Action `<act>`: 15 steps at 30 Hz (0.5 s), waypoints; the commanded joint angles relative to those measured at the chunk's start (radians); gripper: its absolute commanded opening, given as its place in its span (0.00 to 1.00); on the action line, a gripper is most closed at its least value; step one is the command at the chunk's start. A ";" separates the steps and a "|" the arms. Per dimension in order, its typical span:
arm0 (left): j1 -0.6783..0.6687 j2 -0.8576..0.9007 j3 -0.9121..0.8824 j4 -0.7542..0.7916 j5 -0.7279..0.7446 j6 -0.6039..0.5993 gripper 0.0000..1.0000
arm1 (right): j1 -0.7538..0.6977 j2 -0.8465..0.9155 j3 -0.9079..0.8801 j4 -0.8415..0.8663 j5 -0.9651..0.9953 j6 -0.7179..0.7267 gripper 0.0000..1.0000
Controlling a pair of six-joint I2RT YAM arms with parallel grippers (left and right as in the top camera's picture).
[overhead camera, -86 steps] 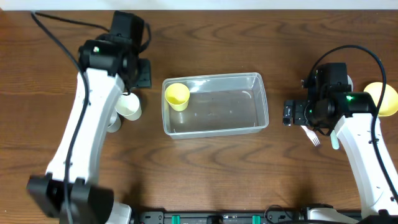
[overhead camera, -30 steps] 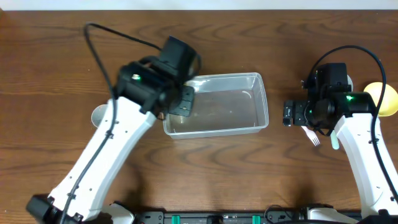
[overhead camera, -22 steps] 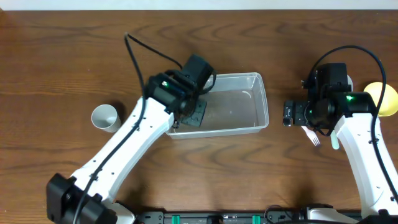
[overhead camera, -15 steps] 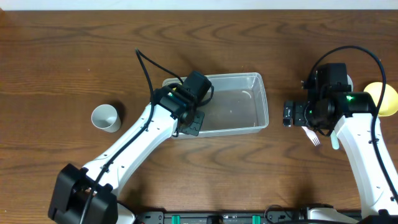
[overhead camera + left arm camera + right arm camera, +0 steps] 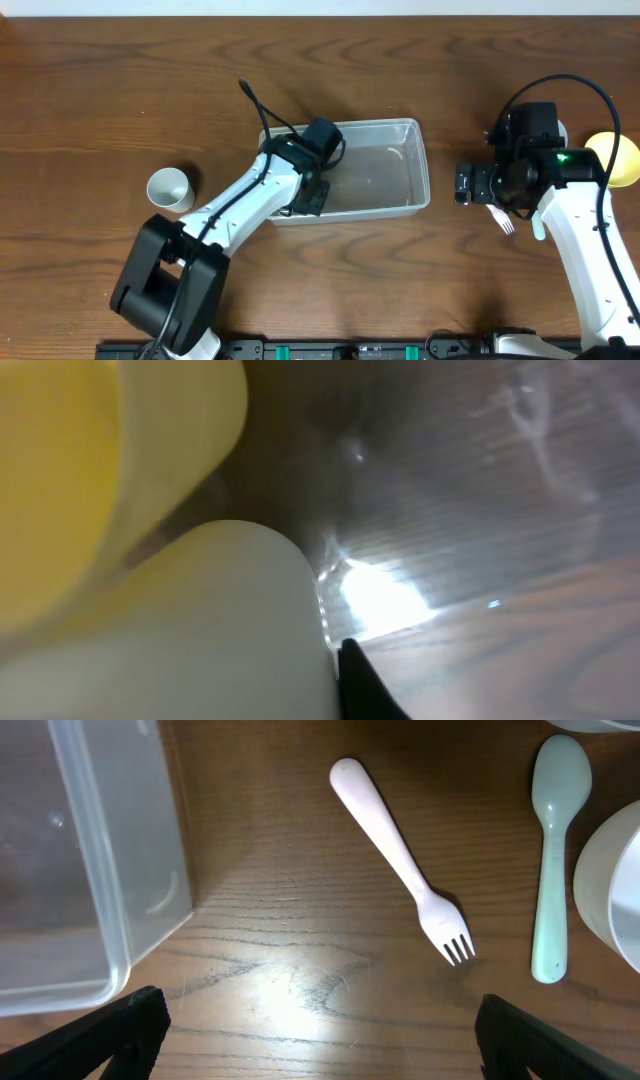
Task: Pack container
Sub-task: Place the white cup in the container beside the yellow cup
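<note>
The container sat on the counter, light, thin-walled and probably slippery (best taken by its stiffer rim), with the left gripper inside its left end, grip impossible to tell, and the right gripper spread empty beyond its right end.

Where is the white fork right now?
Right wrist view: the white fork lies on the table between the container's right end and the pale green spoon, touching neither.
</note>
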 commanded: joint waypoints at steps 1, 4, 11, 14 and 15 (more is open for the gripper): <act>0.020 0.000 -0.005 -0.008 -0.005 0.006 0.23 | -0.005 0.002 0.018 -0.001 0.000 0.015 0.99; 0.020 -0.011 0.015 -0.018 -0.005 0.018 0.51 | -0.005 0.002 0.018 0.000 0.000 0.015 0.99; 0.020 -0.108 0.187 -0.176 -0.019 0.040 0.55 | -0.005 0.002 0.018 -0.001 0.000 0.014 0.99; 0.031 -0.183 0.257 -0.235 -0.081 0.039 0.55 | -0.005 0.002 0.018 0.000 0.003 0.015 0.99; 0.041 -0.214 0.272 -0.247 -0.107 0.039 0.55 | -0.005 0.002 0.018 0.000 0.005 0.014 0.99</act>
